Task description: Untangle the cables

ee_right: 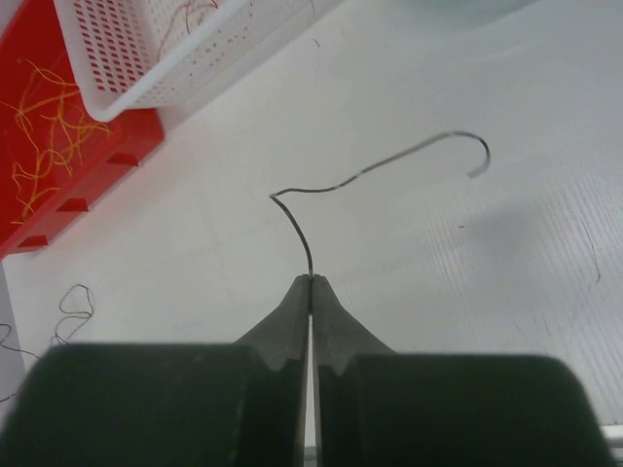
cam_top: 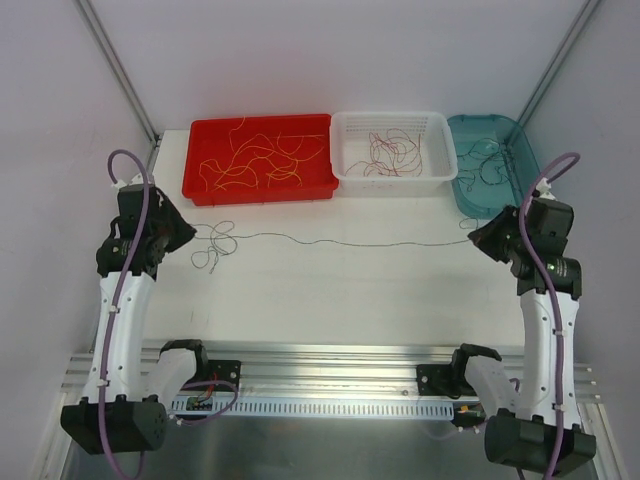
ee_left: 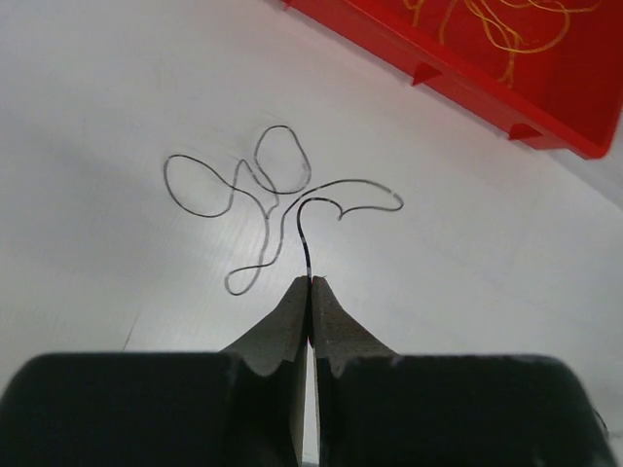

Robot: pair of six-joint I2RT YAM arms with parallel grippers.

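A thin black cable (cam_top: 340, 243) runs nearly straight across the white table between my two grippers. Its left end curls into small loops (cam_top: 215, 245), seen up close as loops (ee_left: 263, 185) hanging above the table. My left gripper (cam_top: 186, 236) is shut on that end, and the wire comes out of the tips of the left gripper (ee_left: 311, 281). My right gripper (cam_top: 478, 238) is shut on the other end. There the cable (ee_right: 389, 163) curves away from the tips of the right gripper (ee_right: 311, 279), its free end hooked.
Along the back stand three containers. A red bin (cam_top: 262, 192) holds yellow-orange cables (cam_top: 250, 160), a white basket (cam_top: 395, 182) holds dark red cables (cam_top: 390, 150), and a teal bin (cam_top: 480, 118) holds black cables (cam_top: 490, 162). The metal rail (cam_top: 330, 385) borders the near edge.
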